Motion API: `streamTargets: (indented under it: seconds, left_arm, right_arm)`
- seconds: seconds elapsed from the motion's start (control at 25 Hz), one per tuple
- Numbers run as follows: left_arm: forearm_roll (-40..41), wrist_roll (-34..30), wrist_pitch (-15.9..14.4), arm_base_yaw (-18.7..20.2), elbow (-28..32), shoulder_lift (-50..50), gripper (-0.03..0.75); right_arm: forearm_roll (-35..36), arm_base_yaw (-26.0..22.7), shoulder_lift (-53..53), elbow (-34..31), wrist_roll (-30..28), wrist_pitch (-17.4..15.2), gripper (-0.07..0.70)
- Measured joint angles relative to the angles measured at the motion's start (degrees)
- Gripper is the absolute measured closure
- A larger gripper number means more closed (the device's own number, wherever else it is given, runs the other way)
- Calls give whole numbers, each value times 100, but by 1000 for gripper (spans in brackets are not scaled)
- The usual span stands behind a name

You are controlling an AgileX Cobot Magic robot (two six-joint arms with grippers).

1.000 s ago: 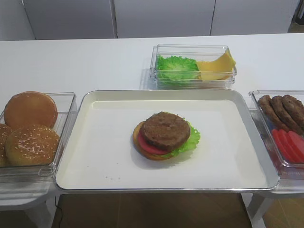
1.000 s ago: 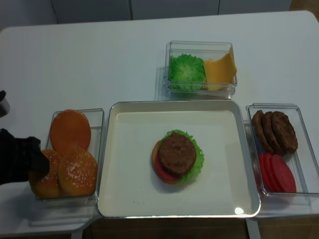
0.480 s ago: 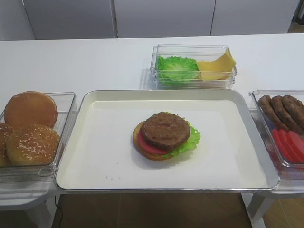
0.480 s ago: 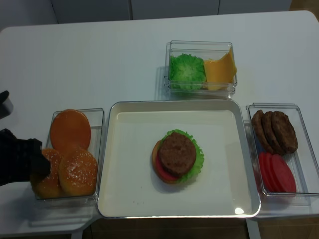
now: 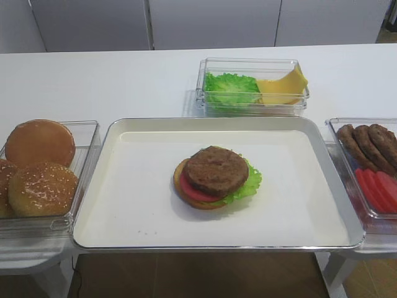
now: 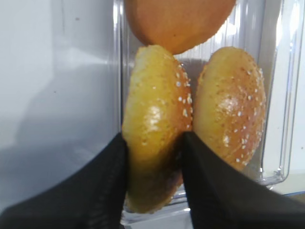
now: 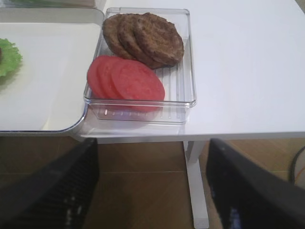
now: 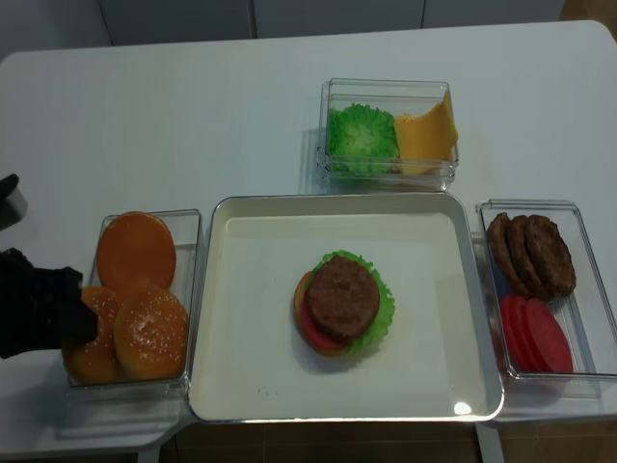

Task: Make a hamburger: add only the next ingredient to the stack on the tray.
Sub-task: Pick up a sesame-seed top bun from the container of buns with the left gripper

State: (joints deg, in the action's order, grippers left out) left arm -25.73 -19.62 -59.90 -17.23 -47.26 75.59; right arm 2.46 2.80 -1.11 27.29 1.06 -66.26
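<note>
Golden sesame crust fills the left wrist view, and the left gripper (image 6: 155, 152) has a finger on either flank of a sesame bun top (image 6: 157, 126) in the clear bun bin (image 6: 274, 95) — both pads pressed against it, so I call that clamped on the bun. A second seeded bun (image 6: 231, 105) sits touching it on the right, with the smooth seedless bun (image 6: 178, 21) at the far end of the bin.

Over on the tray (image 8: 251, 386), the stack (image 8: 342, 304) waits near the middle, patty on top, lettuce frilling out the right side, tomato peeking at the lower left. No bun top on it yet.

To do this well, I'd judge: lift straight up so the neighbouring bun isn't dragged along, clear the bin wall, carry it across level, and set it dome-up, centred over the patty. Let go low, or it may slide off the patty.

The right gripper (image 7: 152, 186) hangs off the counter (image 7: 248, 71) edge by the patty and tomato bin (image 7: 186, 102), fingers spread wide with nothing between them.

Hard to see: in the overhead view the left arm is just a dark mass at the frame edge, hiding the grip, and the gripped bun's underside is out of sight.
</note>
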Motion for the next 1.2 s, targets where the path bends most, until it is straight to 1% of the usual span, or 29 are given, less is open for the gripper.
streamTargets:
  seconds: [0.24,0.6,0.68,0.8,0.96,1.2]
  left_arm:
    - [-29,-12,-8,0,0,0,463]
    - [-294,-266,-8,0,0,0,477]
    - [-373,-266,-30,0,0,0,508]
    - [-443,-279,-115,0,0,0,522]
    - [-442,-279,-147,0,0,-11,523]
    - [-423,-301,-112,0,0,-351,541]
  right_arm:
    - [0,0,0,0,0,0,101]
    - [0,0,0,0,0,0,101]
    - [0,0,0,0,0,0,101]
    - [0,0,0,0,0,0,101]
    - [0,0,0,0,0,0,101]
    - [0,0,0,0,0,0,101]
